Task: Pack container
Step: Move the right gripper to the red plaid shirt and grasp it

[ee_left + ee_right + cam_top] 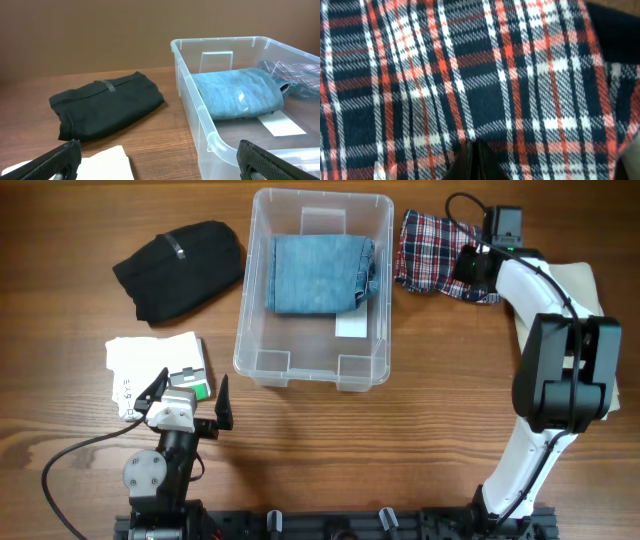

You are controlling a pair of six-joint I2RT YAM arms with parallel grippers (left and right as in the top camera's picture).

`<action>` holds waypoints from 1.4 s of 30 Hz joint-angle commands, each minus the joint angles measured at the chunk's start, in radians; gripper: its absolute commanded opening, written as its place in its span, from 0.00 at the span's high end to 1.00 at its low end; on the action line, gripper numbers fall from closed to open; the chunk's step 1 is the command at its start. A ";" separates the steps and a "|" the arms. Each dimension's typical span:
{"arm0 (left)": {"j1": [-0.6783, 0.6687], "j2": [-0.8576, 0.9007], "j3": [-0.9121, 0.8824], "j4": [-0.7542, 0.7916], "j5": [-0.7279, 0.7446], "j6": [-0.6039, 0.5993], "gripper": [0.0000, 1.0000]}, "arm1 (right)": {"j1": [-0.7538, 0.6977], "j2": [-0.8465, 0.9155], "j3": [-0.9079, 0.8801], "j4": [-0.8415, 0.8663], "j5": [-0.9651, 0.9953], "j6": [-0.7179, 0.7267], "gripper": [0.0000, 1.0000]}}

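- Pulling the red, white and dark blue checked cloth (430,250) out flat on the bench looks like the step in hand, so that it can go into the clear plastic container with rounded corners (300,345).
- The container sits in the middle of the brown wooden bench (400,450). The checked cloth lies on the bench just beside its right wall.
- The right hand (462,270) is down on the right part of the checked cloth. Its two fingers are pressed tight together. In the right wrist view they seem to pinch a bit of the cloth.
- A pinch that small may pull only the top layer. Pulling slowly would show if the whole bundle comes or if it falls open.
- Once it is flat, lift it high enough that the hanging part clears the rim of the container, then go across to the left.
- A folded blue denim cloth (315,272) already lies in the far half of the container. The near half is bare but for a white label (352,326), so that looks like the best spot.
- Let go only when the cloth is low inside, so that none hangs over the rim.
- The left hand (192,385) is wide open and holds nothing. It hangs at the front left of the bench, just beside a folded white cloth with a green and white tag (150,360). It is well apart from the right arm's path.
- A folded black cloth (180,268) at the far left and a cream cloth (585,285) under the right arm are not packed yet.
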 commanded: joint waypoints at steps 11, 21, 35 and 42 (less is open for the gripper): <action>-0.005 -0.005 -0.008 0.004 -0.006 0.019 0.00 | 0.010 -0.067 0.004 -0.217 -0.224 0.011 0.92; -0.005 -0.005 -0.008 0.004 -0.006 0.019 0.00 | -0.003 -0.367 0.019 -0.175 0.105 -0.010 0.20; -0.005 -0.005 -0.008 0.004 -0.006 0.019 0.00 | -0.207 -0.187 -0.012 -0.317 -0.244 -0.082 0.96; -0.005 -0.005 -0.008 0.003 -0.006 0.019 0.00 | -0.269 -0.062 -0.018 -0.311 -0.236 -0.100 0.96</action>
